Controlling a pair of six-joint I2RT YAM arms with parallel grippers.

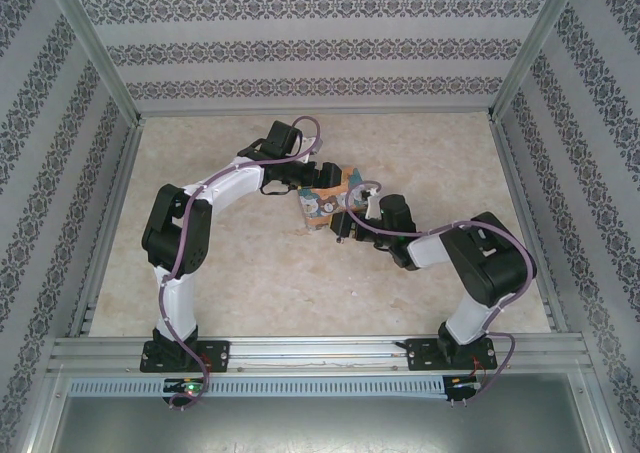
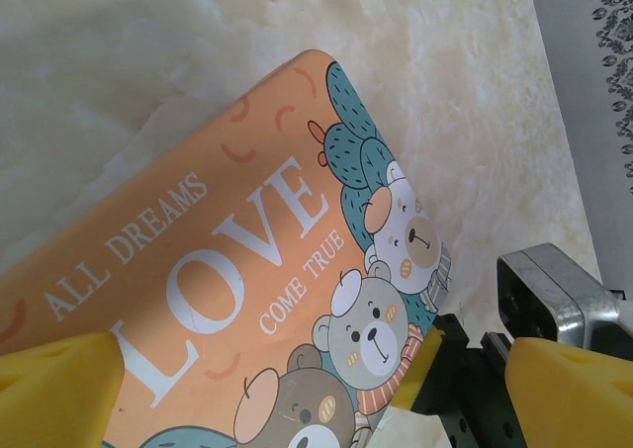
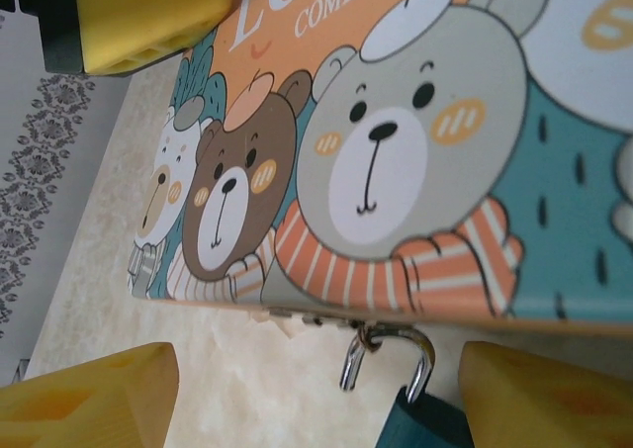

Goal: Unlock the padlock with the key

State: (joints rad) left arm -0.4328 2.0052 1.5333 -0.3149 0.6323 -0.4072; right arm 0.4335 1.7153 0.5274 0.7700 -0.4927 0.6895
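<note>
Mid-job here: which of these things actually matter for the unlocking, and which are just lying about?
Just lying about: marbled table.
For the job: LOVE bear tin; padlock, hanging at the tin's edge; right claw, open astride it; left claw, open over the tin.

obstacle: tin [image 1: 322, 201] mid-table, padlock [image 3: 427, 420] hooked at its edge | free: bare table [image 1: 250, 283] nearer side

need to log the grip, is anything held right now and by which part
Nothing is gripped. The right fingers straddle the teal padlock with a wide gap on one side. The left fingers stand open at the tin, not clamping it.
</note>
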